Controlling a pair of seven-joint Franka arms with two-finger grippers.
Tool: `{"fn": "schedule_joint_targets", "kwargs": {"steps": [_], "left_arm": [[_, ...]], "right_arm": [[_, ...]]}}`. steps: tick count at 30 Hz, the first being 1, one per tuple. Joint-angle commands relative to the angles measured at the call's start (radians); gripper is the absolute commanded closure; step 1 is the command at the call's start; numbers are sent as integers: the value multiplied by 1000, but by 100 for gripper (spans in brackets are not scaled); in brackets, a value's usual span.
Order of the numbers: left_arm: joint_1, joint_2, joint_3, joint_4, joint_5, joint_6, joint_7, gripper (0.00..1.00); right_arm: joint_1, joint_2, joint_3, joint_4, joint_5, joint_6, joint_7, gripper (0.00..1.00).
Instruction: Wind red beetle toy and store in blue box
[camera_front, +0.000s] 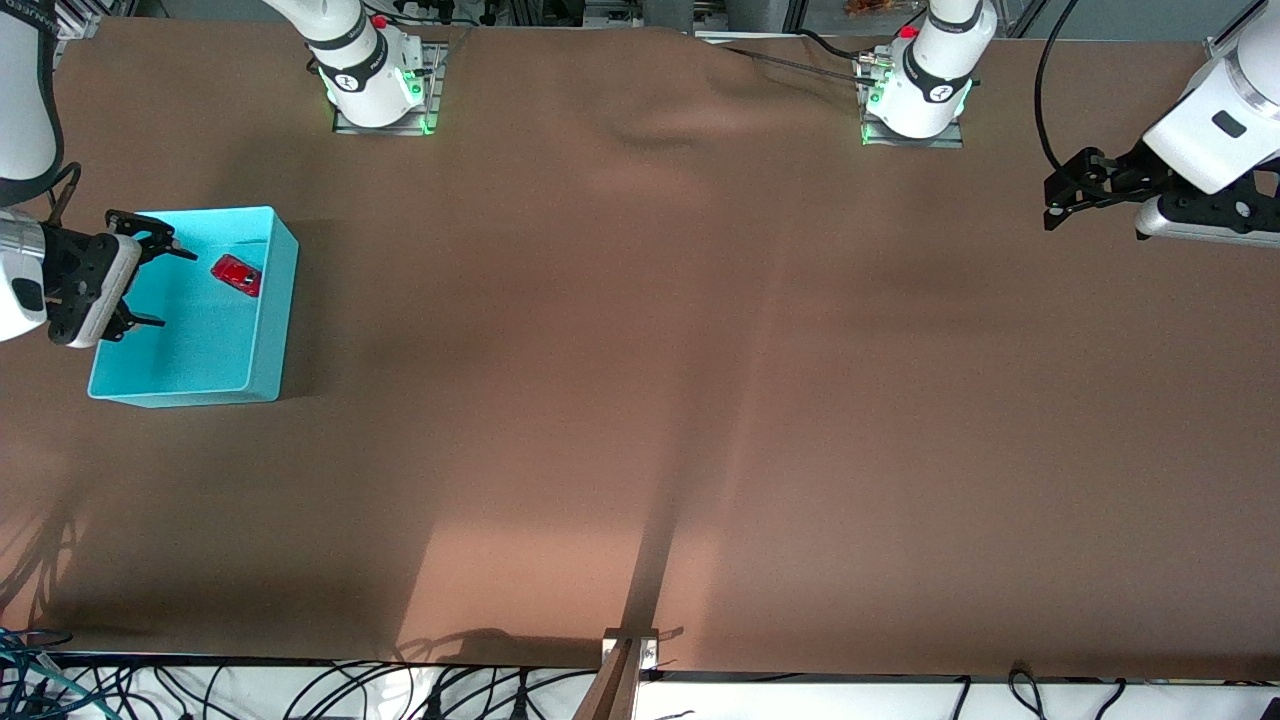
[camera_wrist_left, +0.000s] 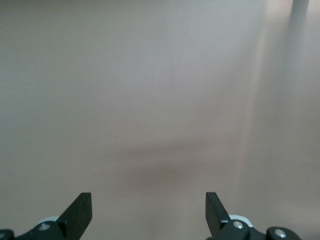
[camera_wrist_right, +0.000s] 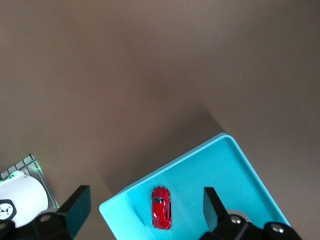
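red beetle toy (camera_front: 236, 274): glossy red, dark windows. blue box (camera_front: 268, 330): plain light cyan, no pattern. surface (camera_front: 640, 400): uniform brown, paler patches of light. right gripper (camera_front: 150, 283) and left gripper (camera_front: 1060, 200): black jaws on white arms.

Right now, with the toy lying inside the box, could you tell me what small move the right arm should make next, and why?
Probably lift the right gripper up and away from the blue box. The red beetle toy already lies inside it, and the gripper hangs open and empty over the box. The left gripper, also open, waits at its own end over the bare table, so little seems left to do.
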Motion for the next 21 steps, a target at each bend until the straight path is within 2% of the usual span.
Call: {"fn": "schedule_joint_targets", "kwargs": {"steps": [1, 11, 15, 21], "left_arm": [[6, 17, 0, 36, -15, -25, 20, 0], [6, 17, 0, 36, -15, -25, 20, 0], [6, 17, 0, 36, -15, -25, 20, 0], [6, 17, 0, 36, -15, -25, 20, 0]], "right_arm": [[35, -23, -3, 20, -31, -53, 309, 0], [92, -69, 5, 19, -40, -60, 768, 0], [139, -100, 12, 16, -133, -89, 839, 0], [144, -165, 28, -29, -146, -92, 882, 0]]}}
